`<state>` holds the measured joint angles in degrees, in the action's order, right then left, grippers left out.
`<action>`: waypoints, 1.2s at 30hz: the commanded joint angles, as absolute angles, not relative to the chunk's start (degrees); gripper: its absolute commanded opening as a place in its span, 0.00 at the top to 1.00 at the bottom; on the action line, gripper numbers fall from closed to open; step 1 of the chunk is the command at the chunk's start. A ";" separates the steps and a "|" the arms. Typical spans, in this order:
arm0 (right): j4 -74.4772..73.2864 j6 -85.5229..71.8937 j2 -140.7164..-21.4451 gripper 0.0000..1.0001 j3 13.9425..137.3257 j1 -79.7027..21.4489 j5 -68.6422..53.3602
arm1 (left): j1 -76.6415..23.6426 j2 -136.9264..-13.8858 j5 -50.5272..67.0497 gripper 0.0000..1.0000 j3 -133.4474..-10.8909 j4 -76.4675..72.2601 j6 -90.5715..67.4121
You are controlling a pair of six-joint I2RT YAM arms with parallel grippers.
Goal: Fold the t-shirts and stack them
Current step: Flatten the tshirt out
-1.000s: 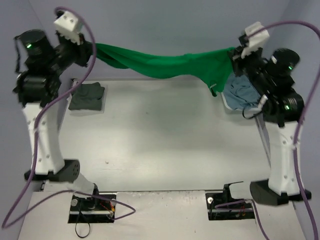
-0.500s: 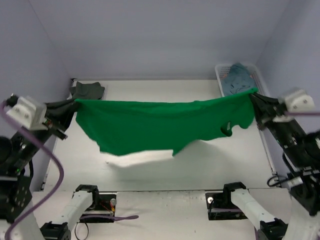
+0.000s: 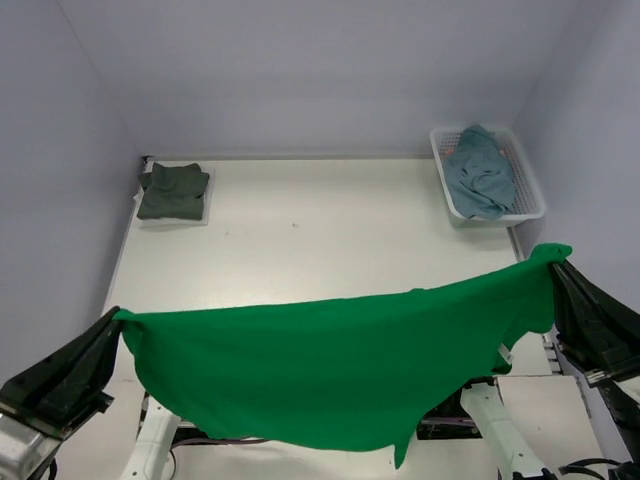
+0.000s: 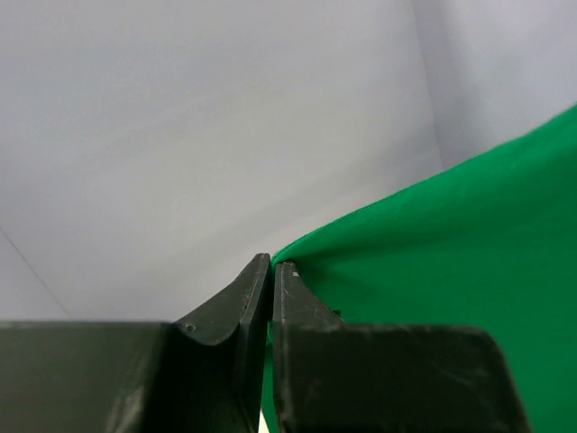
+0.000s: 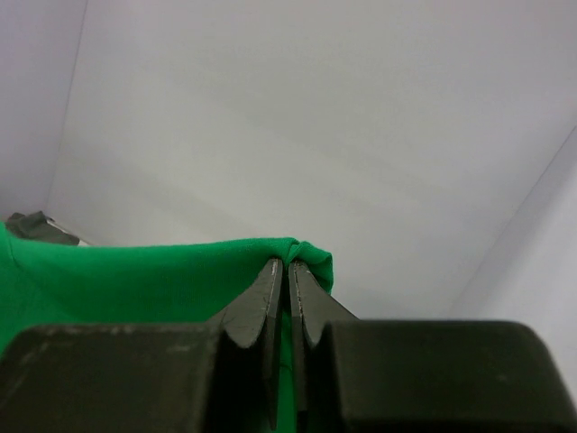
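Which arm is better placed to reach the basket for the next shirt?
Right, probably: the basket holding the teal-blue shirt stands far right, nearer the right arm. Both arms' jaws are shut on the green shirt, so it must let go first.

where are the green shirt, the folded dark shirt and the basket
green shirt (image 3: 300,370), top external view, middle of the hanging cloth
folded dark shirt (image 3: 174,191), top external view, centre of its top
basket (image 3: 527,178), top external view, right mesh wall
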<state>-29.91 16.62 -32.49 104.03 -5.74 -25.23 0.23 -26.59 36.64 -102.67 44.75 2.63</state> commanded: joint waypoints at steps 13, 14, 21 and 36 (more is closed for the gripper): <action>-15.30 22.06 -39.02 1.00 77.02 -4.13 -27.69 | 1.85 -38.93 32.87 1.00 -86.14 34.64 9.14; -14.42 22.50 -39.81 1.00 75.69 -4.04 -27.86 | 1.85 -40.76 32.96 1.00 -84.91 33.58 9.14; -3.27 24.17 -52.61 1.00 68.21 -4.13 -28.56 | 1.76 -50.53 34.54 1.00 -75.42 25.59 10.72; 9.57 24.52 -95.77 1.00 75.67 -6.24 -25.41 | -0.78 -77.51 33.76 1.00 -68.99 11.69 13.27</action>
